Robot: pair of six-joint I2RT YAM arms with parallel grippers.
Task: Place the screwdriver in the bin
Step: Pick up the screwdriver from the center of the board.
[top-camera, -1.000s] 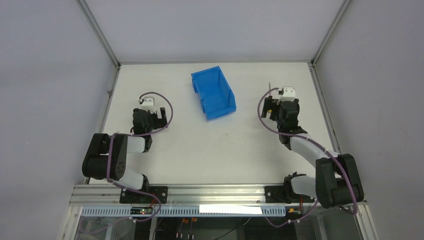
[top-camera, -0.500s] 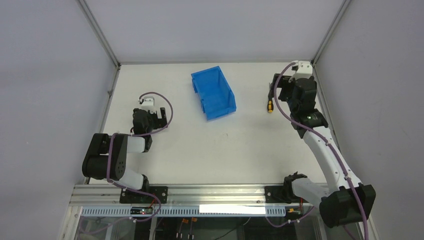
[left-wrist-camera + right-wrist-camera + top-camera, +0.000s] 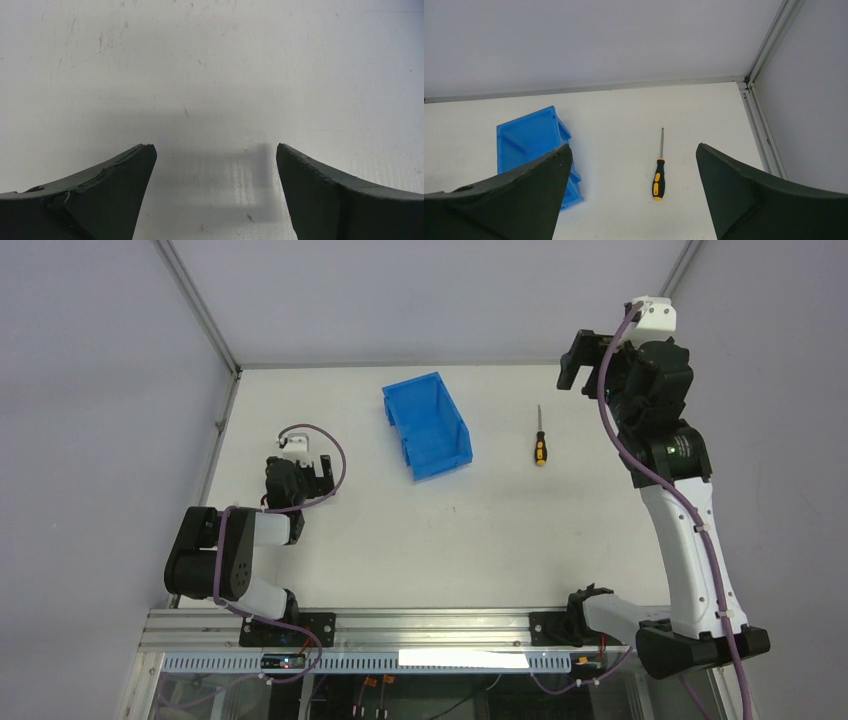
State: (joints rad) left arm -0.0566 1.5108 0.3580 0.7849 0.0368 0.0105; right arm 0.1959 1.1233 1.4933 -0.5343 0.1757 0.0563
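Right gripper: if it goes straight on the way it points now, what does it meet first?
Probably the screwdriver, or the table just beside it: in the right wrist view it lies framed by the open right gripper, nothing in front. The gripper hangs high, so the spot is uncertain.

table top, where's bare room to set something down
Widest bare stretch: the near middle of the table, between left arm and right arm, nearer than the bin. A narrower strip lies between bin and screwdriver. Most crowded around the left arm.

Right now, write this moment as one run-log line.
screwdriver: lying on table, right of bin | left pincer: open, empty | right pincer: open, empty, high
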